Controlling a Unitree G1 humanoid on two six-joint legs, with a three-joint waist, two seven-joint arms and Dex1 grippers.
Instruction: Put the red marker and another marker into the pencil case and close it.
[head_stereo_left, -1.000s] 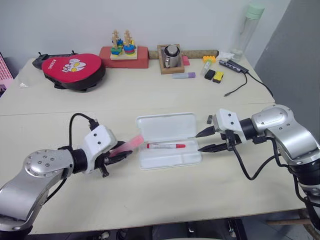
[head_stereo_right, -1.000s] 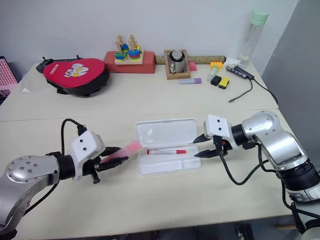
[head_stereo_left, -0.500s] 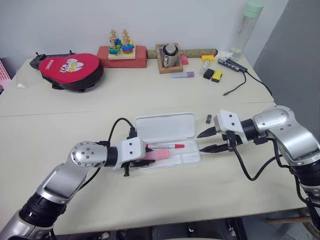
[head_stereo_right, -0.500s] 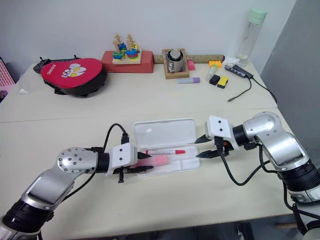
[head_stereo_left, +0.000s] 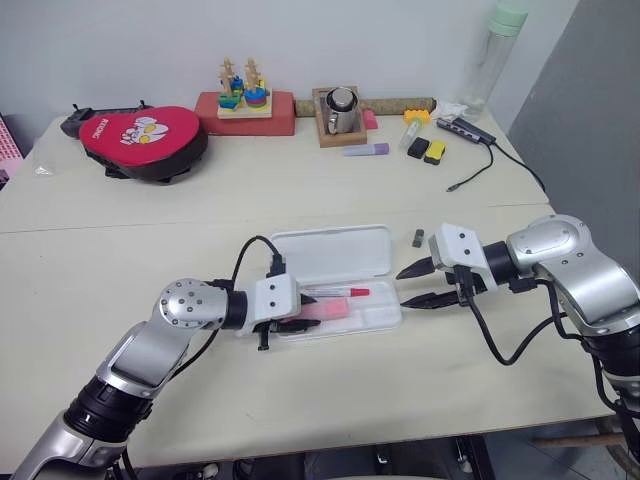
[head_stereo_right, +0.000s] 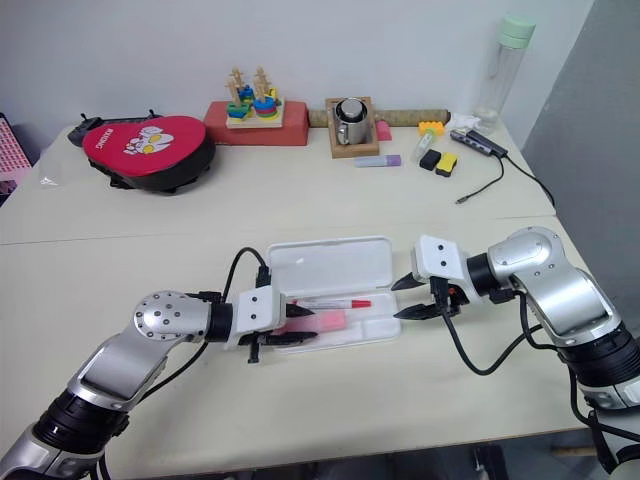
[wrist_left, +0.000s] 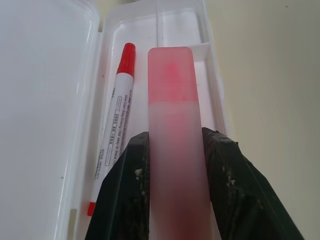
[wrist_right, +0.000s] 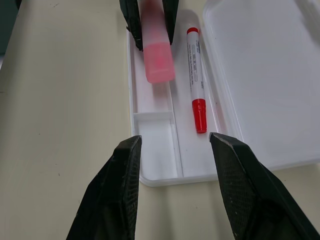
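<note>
The white pencil case (head_stereo_left: 330, 250) lies open at the table's middle, lid flat behind the tray. The red marker (head_stereo_left: 335, 292) rests in the tray's rear channel. My left gripper (head_stereo_left: 298, 319) is shut on the pink highlighter (head_stereo_left: 327, 309) and holds it low over the tray's front channel, cap toward the right. The left wrist view has the highlighter (wrist_left: 172, 125) between the black fingers (wrist_left: 127, 175), beside the red marker (wrist_left: 117, 125). My right gripper (head_stereo_left: 412, 285) stands open at the case's right end, holding nothing; it looks along the tray (wrist_right: 155, 170).
Along the back edge stand a red pouch (head_stereo_left: 140, 140), a wooden stacking toy (head_stereo_left: 243, 95), a metal mug (head_stereo_left: 342, 110), a purple marker (head_stereo_left: 368, 150), small yellow and black pieces (head_stereo_left: 430, 150), a tall bottle (head_stereo_left: 495, 50) and a cabled hub (head_stereo_left: 470, 130). A small dark piece (head_stereo_left: 419, 237) lies right of the case.
My left gripper carried the pink highlighter rightward and down, from left of the case to over its tray. The right gripper kept still.
</note>
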